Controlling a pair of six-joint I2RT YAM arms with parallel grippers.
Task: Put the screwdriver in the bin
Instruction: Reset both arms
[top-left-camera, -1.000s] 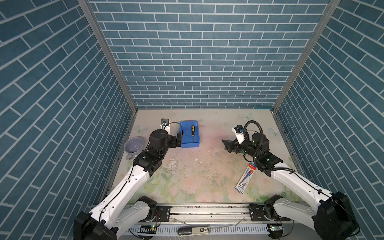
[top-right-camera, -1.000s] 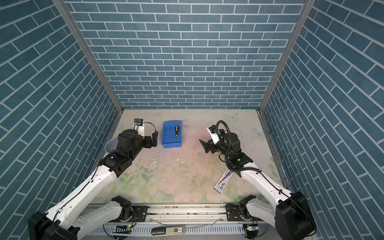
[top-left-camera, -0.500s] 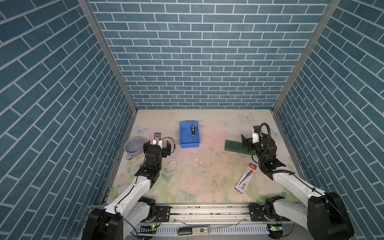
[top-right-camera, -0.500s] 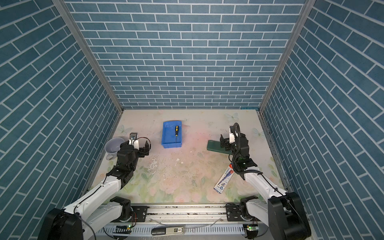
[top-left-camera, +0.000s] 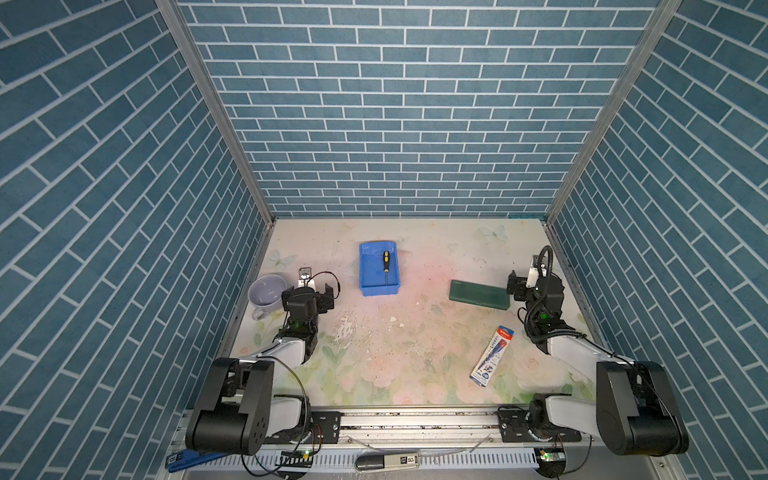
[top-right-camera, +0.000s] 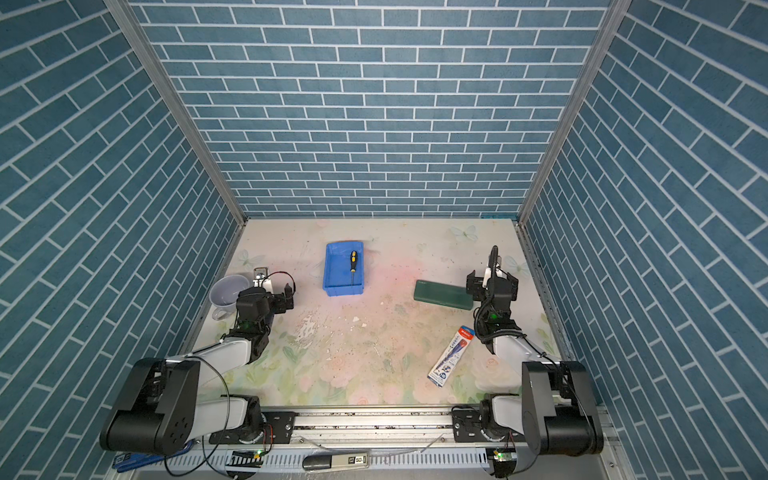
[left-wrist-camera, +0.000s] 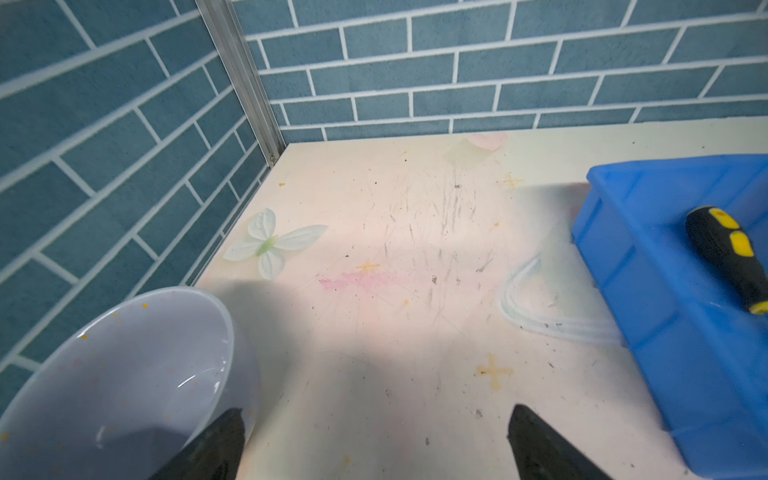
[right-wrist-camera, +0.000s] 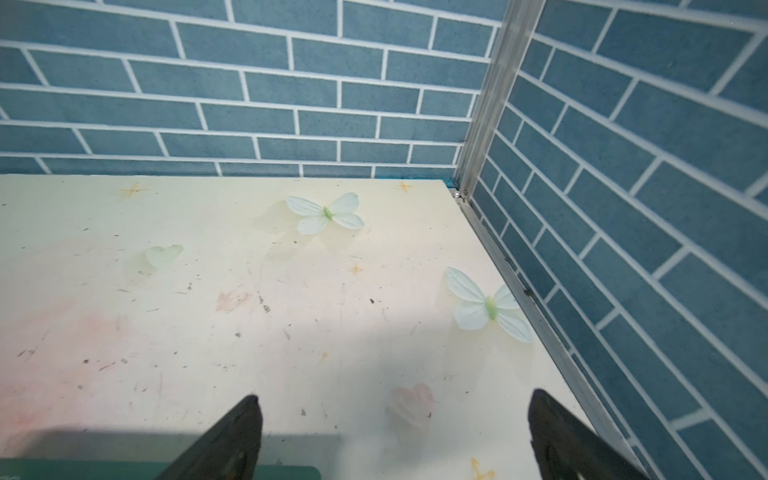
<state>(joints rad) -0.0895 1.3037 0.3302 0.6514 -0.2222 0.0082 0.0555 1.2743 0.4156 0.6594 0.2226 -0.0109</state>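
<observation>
Three brick-patterned blue walls (top-left-camera: 395, 124) enclosed a pale floral surface (top-left-camera: 415, 345), scuffed and speckled. The bin (top-left-camera: 368, 274) sat toward the back wall, with the screwdriver (top-left-camera: 386, 258) lying inside it. Left of the bin, beside a mug (top-left-camera: 268, 291), the left arm (top-left-camera: 291, 353) was folded low, its jaws spread wide. Right of the bin, by a green case (top-left-camera: 478, 294), the right arm (top-left-camera: 569, 353) was folded likewise, jaws spread wide.

White links (top-left-camera: 573, 355), bulky black joints (top-left-camera: 232, 409), looping black cables (top-left-camera: 547, 262), green lights (top-left-camera: 296, 325).
</observation>
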